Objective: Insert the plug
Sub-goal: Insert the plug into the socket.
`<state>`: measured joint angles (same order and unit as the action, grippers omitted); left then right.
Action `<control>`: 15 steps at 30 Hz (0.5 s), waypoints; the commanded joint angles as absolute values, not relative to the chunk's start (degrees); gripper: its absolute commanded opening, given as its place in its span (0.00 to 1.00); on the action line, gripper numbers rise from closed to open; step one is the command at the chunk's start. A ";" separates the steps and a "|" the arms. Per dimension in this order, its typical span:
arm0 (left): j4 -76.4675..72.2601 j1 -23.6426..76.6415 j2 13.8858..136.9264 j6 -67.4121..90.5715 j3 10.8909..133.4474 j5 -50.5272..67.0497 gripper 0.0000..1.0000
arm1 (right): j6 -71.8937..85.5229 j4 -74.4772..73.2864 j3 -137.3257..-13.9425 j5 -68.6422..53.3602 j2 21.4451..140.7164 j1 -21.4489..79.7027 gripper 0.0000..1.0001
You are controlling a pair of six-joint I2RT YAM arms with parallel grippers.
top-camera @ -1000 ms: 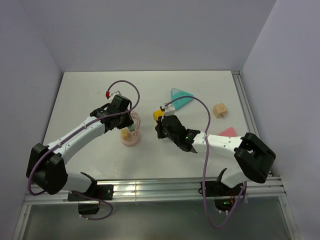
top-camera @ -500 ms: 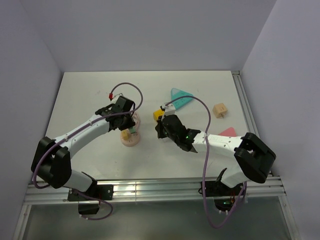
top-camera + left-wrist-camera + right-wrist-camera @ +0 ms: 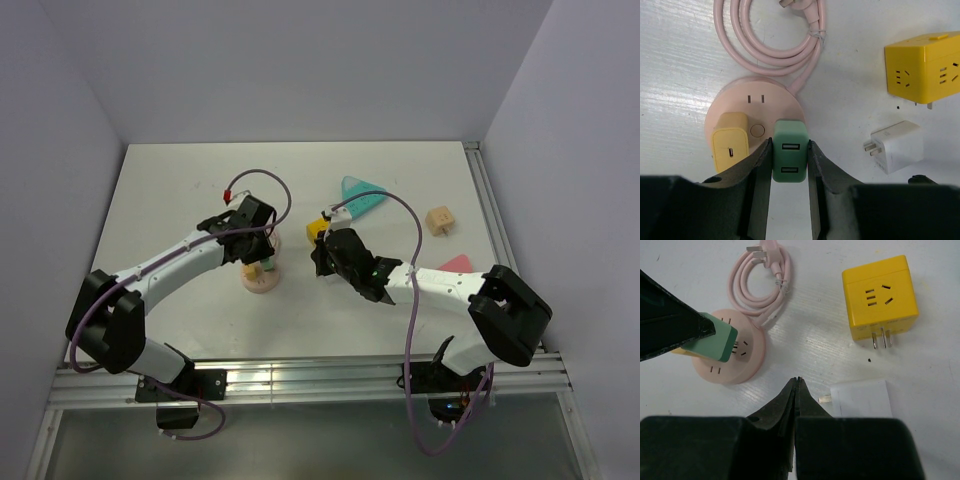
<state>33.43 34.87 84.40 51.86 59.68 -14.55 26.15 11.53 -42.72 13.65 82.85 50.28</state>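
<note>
plug (image 3: 789,162): likely light, rigid, smooth plastic; could slip.
hold: flat sides, where left tool (image 3: 789,146) clamps it, centre frame, over pink socket (image 3: 747,100).
right tool (image 3: 796,385): pinched closed, empty.

White arms (image 3: 168,266), blk joints (image 3: 510,316) & claws (image 3: 790,150), purple cables (image 3: 408,310).

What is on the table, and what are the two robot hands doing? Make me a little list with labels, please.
Left hand: shut on the plug
Plug: mint green, tilted at the pink round socket; prongs hidden
Also on the socket: small yellow adapter
Right hand: shut, holding nothing
Lying nearby: yellow cube, white block, coiled pink cable
</note>
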 commanded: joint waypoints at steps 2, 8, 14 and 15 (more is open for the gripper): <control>33.40 35.68 84.72 52.74 59.59 -17.22 0.00 | 26.81 13.18 -42.98 13.45 81.83 49.75 0.00; 34.10 35.60 85.78 52.65 59.85 -19.24 0.00 | 26.81 13.27 -42.98 13.18 81.83 49.66 0.00; 34.45 35.68 87.01 52.38 60.29 -19.51 0.00 | 26.89 13.27 -42.89 13.10 81.56 49.48 0.00; 34.37 35.68 87.10 52.38 60.21 -19.34 0.00 | 26.89 13.27 -42.89 13.01 81.56 49.40 0.00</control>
<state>33.71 35.40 86.39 52.07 59.66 -17.93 26.20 11.53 -42.72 12.73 82.85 50.19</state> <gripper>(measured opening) 0.348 0.007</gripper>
